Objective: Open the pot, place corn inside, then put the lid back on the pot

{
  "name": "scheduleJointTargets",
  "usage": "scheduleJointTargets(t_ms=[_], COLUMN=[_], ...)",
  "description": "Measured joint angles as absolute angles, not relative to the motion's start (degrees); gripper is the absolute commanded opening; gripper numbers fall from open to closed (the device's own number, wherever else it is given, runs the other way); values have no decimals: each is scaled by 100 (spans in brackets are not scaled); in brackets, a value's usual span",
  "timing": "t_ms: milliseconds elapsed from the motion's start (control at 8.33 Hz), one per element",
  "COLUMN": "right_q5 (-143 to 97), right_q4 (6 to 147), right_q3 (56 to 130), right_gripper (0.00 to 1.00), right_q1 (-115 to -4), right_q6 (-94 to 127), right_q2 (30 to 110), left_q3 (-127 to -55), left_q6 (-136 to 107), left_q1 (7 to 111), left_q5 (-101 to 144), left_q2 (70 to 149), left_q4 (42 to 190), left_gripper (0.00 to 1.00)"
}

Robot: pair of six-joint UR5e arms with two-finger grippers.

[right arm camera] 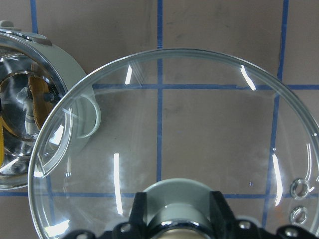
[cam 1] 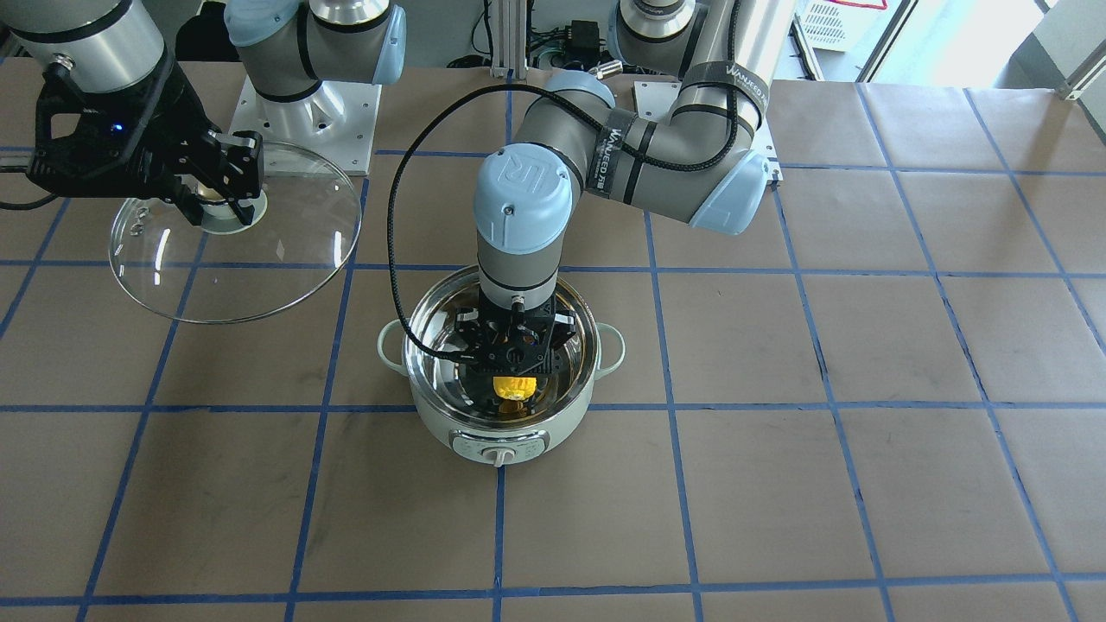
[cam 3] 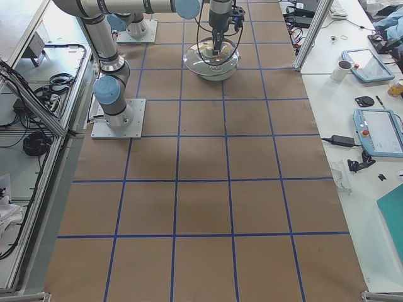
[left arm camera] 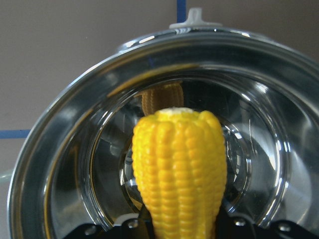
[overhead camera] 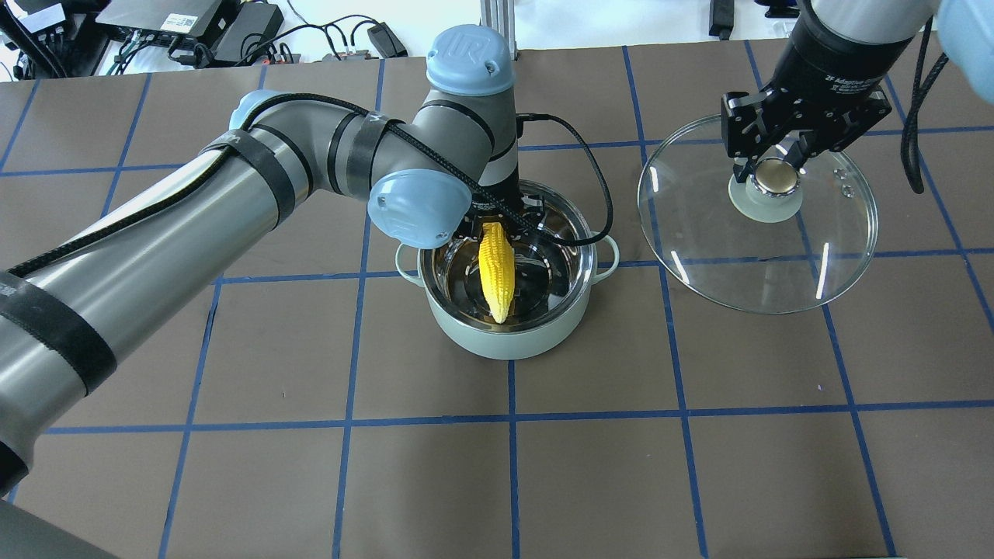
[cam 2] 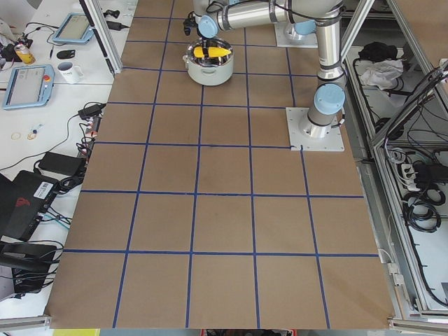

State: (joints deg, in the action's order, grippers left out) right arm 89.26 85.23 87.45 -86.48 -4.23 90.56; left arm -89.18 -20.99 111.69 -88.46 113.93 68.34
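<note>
The mint-green pot stands open at the table's middle, its dial facing away from the robot. My left gripper reaches down into the pot and is shut on the thick end of the yellow corn. The corn slants down into the steel interior, its tip low by the near wall; it fills the left wrist view. My right gripper is shut on the beige-gold knob of the glass lid and holds it level, to the right of the pot. The lid overlaps the pot's handle in the right wrist view.
The table is covered in brown paper with a blue tape grid. The left arm's black cable loops over the pot's right rim. Both arm bases are bolted at the robot's edge. Side benches hold tablets and a mug.
</note>
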Motion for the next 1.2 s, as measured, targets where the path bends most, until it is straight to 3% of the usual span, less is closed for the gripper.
scheduleJointTargets(t_ms=[840, 1200], right_q5=[8872, 8833], right_q4=[8521, 8553], right_q3=[8745, 8731], right_gripper=[0, 0], right_q1=[-8649, -8843], right_q6=[-421, -191], right_q2=[9043, 8910], left_q3=[-8794, -8245], left_q6=[-1976, -1625], left_q1=[11130, 10740], left_q5=[-8942, -8946], left_q2=[11225, 11059], left_q4=[6966, 7500], left_gripper=[100, 100])
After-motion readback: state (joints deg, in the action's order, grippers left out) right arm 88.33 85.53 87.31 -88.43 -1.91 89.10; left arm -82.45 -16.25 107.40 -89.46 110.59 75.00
